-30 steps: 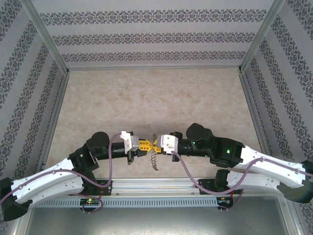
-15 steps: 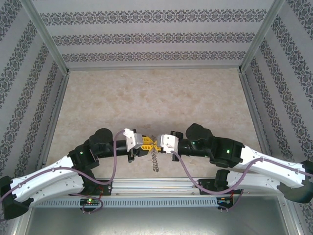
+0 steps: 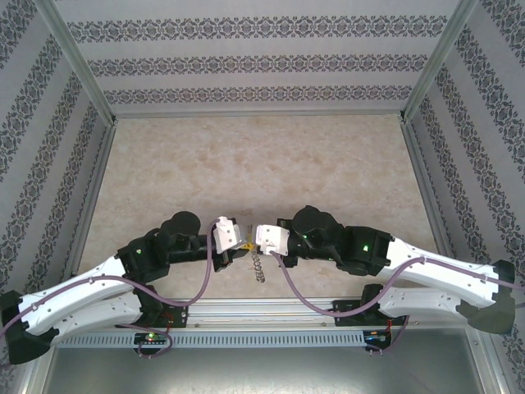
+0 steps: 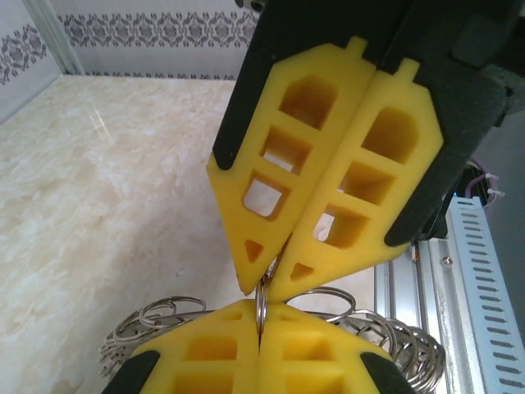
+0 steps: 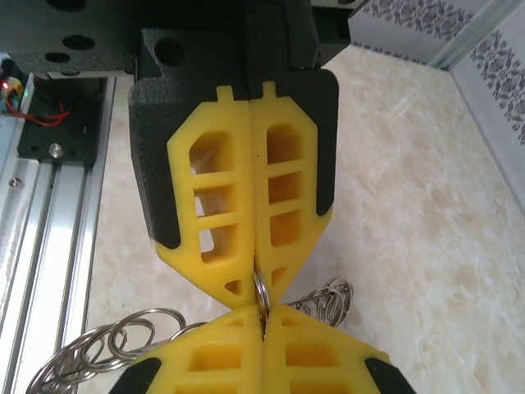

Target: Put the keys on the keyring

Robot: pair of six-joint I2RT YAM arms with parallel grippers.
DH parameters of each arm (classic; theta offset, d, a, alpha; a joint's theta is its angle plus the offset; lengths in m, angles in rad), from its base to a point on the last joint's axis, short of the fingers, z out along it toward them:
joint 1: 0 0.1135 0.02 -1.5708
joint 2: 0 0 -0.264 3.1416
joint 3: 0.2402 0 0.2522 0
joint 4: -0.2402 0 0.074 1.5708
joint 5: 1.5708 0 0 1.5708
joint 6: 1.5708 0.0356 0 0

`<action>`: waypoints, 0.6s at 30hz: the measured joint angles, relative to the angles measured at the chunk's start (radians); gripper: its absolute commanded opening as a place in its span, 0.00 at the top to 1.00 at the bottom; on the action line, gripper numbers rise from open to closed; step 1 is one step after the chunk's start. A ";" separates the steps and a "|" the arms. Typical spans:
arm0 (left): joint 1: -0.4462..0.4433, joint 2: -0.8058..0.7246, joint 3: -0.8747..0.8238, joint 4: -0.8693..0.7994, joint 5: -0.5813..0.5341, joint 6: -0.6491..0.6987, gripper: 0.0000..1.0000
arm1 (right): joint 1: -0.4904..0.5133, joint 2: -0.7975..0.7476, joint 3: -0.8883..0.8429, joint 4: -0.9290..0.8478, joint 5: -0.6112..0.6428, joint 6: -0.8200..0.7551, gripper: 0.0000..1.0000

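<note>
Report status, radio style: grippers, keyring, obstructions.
Left gripper shut on keyring. Right gripper shut on keyring, tips meeting. Wire loops dangle from it. No obstruction visible.

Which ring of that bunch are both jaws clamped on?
One about the same size as the rest, seen edge-on where the jaws meet; the other wire loops hang loose beside it, ungripped.

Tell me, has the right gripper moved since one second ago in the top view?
Yes. The right gripper, shut on the keyring, has shifted left, farther from the metal post on the right.
</note>
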 measured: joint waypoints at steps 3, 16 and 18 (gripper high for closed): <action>0.000 -0.048 -0.028 0.060 0.024 -0.005 1.00 | 0.002 -0.036 -0.015 0.044 -0.031 0.001 0.90; 0.000 -0.105 -0.117 0.249 0.103 -0.057 1.00 | 0.006 -0.101 -0.078 0.124 -0.076 0.006 0.88; 0.000 -0.105 -0.119 0.259 0.108 -0.065 1.00 | 0.006 -0.101 -0.078 0.125 -0.078 0.006 0.94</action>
